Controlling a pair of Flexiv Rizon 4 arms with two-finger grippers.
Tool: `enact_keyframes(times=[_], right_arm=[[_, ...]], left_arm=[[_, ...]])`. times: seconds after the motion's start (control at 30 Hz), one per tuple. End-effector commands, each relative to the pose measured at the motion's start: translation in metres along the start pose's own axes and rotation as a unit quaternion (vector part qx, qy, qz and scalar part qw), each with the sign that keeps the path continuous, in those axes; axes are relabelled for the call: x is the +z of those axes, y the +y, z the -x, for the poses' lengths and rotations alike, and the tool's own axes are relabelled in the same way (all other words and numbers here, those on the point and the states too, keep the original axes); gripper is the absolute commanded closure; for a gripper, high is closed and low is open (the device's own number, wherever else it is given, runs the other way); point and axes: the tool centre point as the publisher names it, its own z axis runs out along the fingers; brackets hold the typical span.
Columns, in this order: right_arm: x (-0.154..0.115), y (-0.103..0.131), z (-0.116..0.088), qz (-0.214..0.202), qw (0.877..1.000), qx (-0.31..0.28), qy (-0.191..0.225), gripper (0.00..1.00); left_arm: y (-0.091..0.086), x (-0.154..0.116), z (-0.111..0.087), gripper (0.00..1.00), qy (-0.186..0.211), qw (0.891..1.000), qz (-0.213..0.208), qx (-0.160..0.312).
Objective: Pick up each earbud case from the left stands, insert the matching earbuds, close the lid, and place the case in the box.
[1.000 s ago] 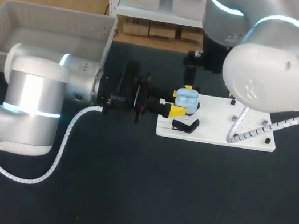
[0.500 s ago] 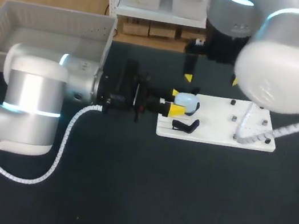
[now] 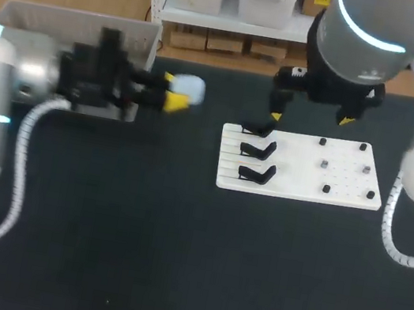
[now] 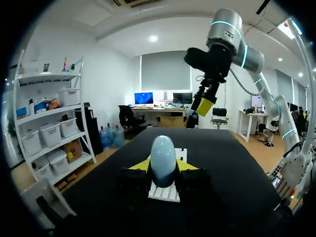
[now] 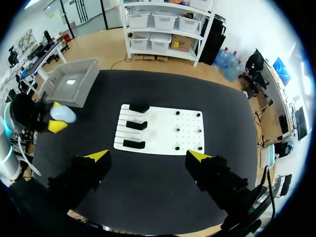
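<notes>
A closed pale blue earbud case is held in the air, and my left gripper is shut on it just right of the grey box. The left wrist view shows the case upright between the yellow tips of my left gripper. Three black stands on the white board's left side are bare. My right gripper hangs open above the board's far edge, holding nothing. From the right wrist view, my right gripper looks down from high up on the board, the case and the box.
Several small dark pegs stand on the board's right half. The box sits at the table's far left corner. Black tabletop stretches in front of the board and the arms.
My left gripper has carried the case from the board's stands leftward to beside the box. My right arm has lifted up and back off the board, its fingers spreading fully.
</notes>
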Motion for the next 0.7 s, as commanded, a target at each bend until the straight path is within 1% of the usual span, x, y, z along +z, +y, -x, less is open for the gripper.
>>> enact_keyframes(times=[0.03, 0.1, 0.13, 0.17, 0.23, 0.27, 0.37, 0.4, 0.5, 0.57, 0.7], right_arm=[[0.001, -0.001, -0.003, 0.0, 1.0, 0.001, -0.023, 0.0], [0.001, -0.001, -0.003, 0.0, 1.0, 0.001, -0.023, 0.0], [0.001, -0.001, -0.003, 0.0, 1.0, 0.001, -0.023, 0.0], [0.001, -0.001, -0.003, 0.0, 1.0, 0.001, -0.023, 0.0], [0.001, -0.001, -0.003, 0.0, 1.0, 0.001, -0.023, 0.0], [0.001, -0.001, -0.003, 0.0, 1.0, 0.001, -0.023, 0.0], [0.001, -0.001, -0.003, 0.0, 1.0, 0.001, -0.023, 0.0], [0.001, -0.001, -0.003, 0.0, 1.0, 0.001, -0.023, 0.0], [0.001, -0.001, -0.003, 0.0, 1.0, 0.001, -0.023, 0.0], [0.001, -0.001, -0.003, 0.0, 1.0, 0.001, -0.023, 0.0], [0.001, -0.001, -0.003, 0.0, 1.0, 0.001, -0.023, 0.0]], left_arm=[[0.023, -0.093, 0.013, 1.0, 0.057, 0.983, 0.173, 0.011], [0.044, -0.105, 0.013, 1.0, 0.086, 0.978, 0.19, 0.014], [0.058, -0.112, 0.01, 1.0, 0.095, 0.976, 0.196, 0.014], [0.071, -0.119, 0.007, 1.0, 0.101, 0.974, 0.201, 0.011], [0.098, -0.132, -0.001, 1.0, 0.133, 0.966, 0.22, 0.007], [0.111, -0.139, -0.007, 1.0, 0.129, 0.964, 0.23, -0.006], [0.146, -0.156, -0.021, 1.0, 0.16, 0.955, 0.25, -0.013], [0.156, -0.161, -0.024, 1.0, 0.156, 0.954, 0.253, -0.02], [0.181, -0.17, -0.032, 1.0, 0.167, 0.951, 0.258, -0.019], [0.193, -0.174, -0.038, 1.0, 0.171, 0.951, 0.257, -0.024], [0.202, -0.176, -0.046, 1.0, 0.179, 0.95, 0.252, -0.033]])
